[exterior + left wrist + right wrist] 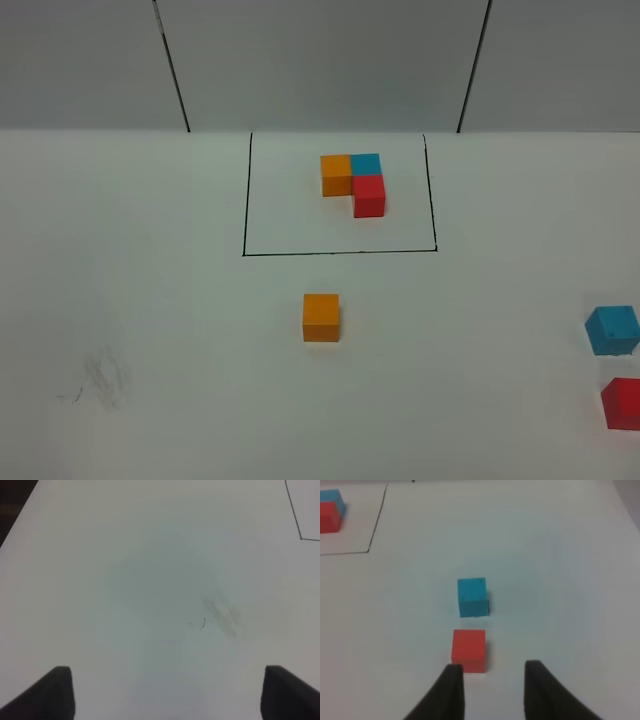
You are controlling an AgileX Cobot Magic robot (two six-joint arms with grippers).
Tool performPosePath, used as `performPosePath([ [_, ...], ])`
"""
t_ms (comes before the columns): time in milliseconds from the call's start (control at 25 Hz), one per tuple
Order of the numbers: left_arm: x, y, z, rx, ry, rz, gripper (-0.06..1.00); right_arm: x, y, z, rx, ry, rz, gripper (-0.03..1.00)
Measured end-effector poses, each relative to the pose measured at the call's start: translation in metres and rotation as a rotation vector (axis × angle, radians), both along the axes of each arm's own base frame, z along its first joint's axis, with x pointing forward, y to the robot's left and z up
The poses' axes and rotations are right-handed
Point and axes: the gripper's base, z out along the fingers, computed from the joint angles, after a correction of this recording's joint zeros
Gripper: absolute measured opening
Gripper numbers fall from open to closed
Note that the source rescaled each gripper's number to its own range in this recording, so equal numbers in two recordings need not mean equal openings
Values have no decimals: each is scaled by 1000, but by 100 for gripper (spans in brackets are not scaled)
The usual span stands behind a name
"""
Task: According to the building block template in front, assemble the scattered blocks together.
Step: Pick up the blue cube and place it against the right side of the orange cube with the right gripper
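Template (pixel 355 180) sits inside black frame (pixel 340 252) at 12 o'clock of the surface (pixel 150 300): orange w/ blue touching at its 3 o'clock, red touching at blue's 6 o'clock. Loose orange cube (pixel 321 317) is just outside the frame, at template's 6 o'clock. Loose blue cube (pixel 612 330) and loose red cube (pixel 622 403) are well apart from it, out at approx 4 o'clock by the edge of view. Red is at blue's 6 o'clock, near but not touching.

Left end effector (pixel 170 695): spread wide, empty, over bare surface near a grey smudge (pixel 222 615). Right end effector (pixel 495 690): narrower gap, also empty. Red cube lies just ahead of its fingers (pixel 452 692), offset toward one finger rather than centred, blue beyond it.

Prob. step: right arm picking one of the two. To do it well:
- Shift sideways so the cube is centred in the gap.
- Square fingers to its flat faces and open enough to clear both sides.
- Descend w/o nudging the neighbour.

Blue first seems neater, since it must butt against orange's 3 o'clock; red then goes at blue's 6 o'clock. Set down flush, not skewed.
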Motion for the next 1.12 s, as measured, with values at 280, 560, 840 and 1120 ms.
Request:
performPosePath([
  [280, 0, 0, 0, 2, 0, 0, 67, 0, 0, 0, 0, 0, 0, 0],
  [560, 0, 0, 0, 2, 0, 0, 67, 0, -2, 0, 15, -2, -30, 25],
  [840, 0, 0, 0, 2, 0, 0, 67, 9, 0, 0, 10, 58, -33, 92],
  [1120, 0, 0, 0, 2, 0, 0, 67, 53, 6, 24, -29, 240, -42, 99],
])
